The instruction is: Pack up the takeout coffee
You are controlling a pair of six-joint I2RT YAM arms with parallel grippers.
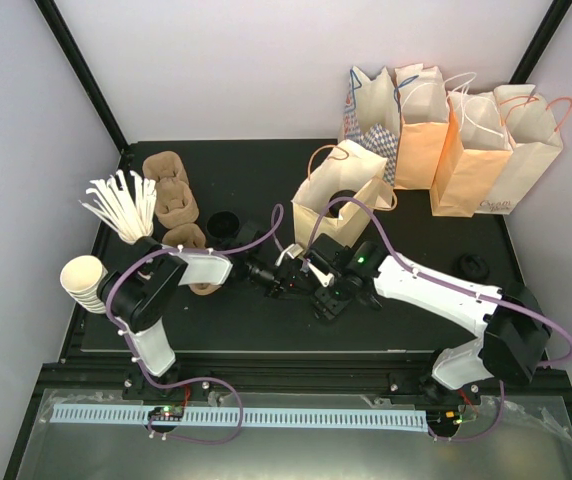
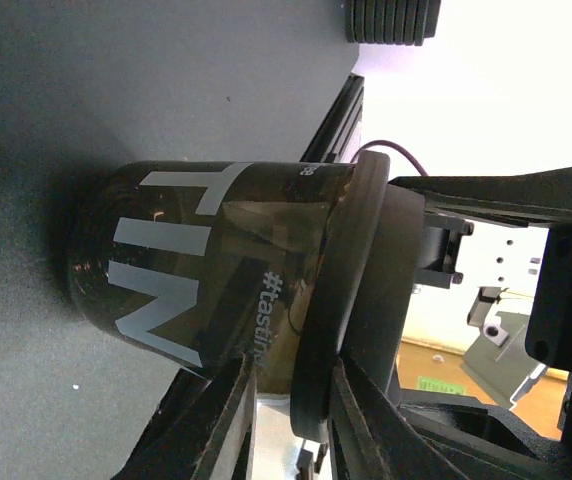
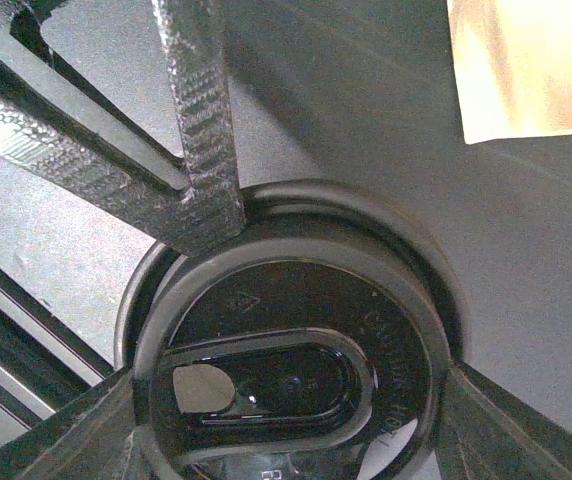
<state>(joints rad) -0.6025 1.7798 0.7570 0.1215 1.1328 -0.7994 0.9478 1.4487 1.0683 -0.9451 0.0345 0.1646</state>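
The left gripper (image 2: 291,400) was closed narrowly on the rim of the black lid (image 2: 351,260) between its fingers, capping a dark pale-lettered cup (image 2: 186,270), while the right gripper (image 3: 296,350), spread wide, clasped that lid.

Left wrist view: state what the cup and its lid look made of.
Cup: probably see-through tinted plastic, dark with a slight sheen and pale printed lettering. Lid: looks like moulded black plastic, semi-gloss. The right wrist view shows raised lettering and a recessed sip well.
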